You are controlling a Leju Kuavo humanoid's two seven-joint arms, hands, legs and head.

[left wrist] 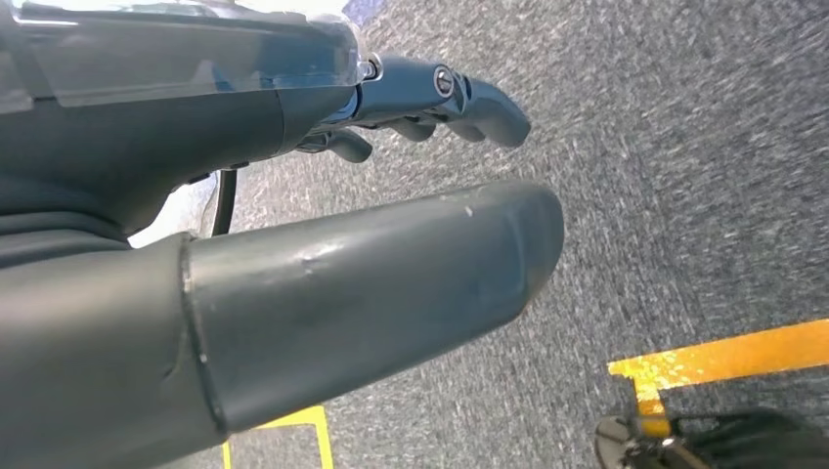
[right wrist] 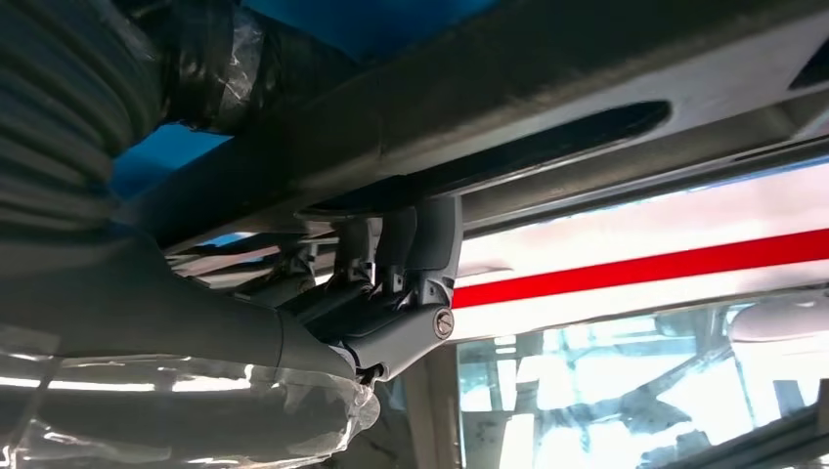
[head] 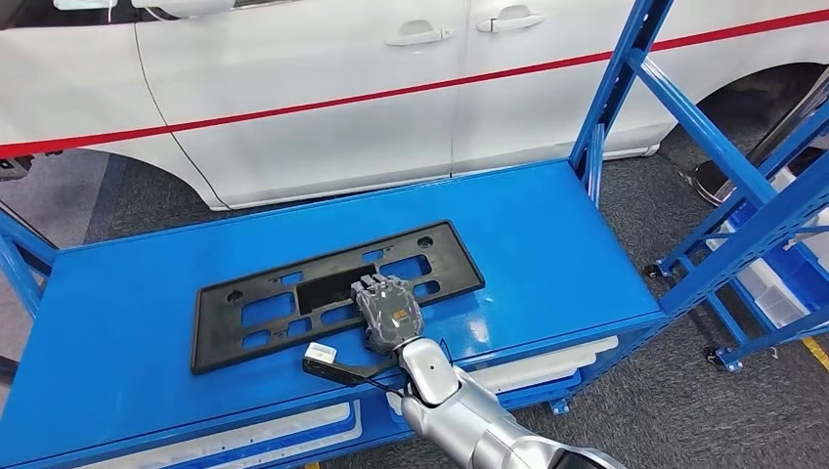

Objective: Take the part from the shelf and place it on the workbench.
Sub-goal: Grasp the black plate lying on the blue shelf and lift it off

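The flat black plastic frame-shaped part (head: 337, 293) lies on the blue metal shelf (head: 547, 225); the right robot hand (head: 388, 311) rests on its near edge, fingers hooked over a bar, apparently gripping it to lift it; the left robot hand (left wrist: 420, 103) hangs spread and idle over grey floor (left wrist: 684, 147).

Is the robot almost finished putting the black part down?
No. The black part still lies flat on the blue shelf. The right robot hand rests on its near edge, fingers seemingly hooked on it. Left: lift it and put it on the workbench. The left robot hand hangs over the floor, holding nothing.
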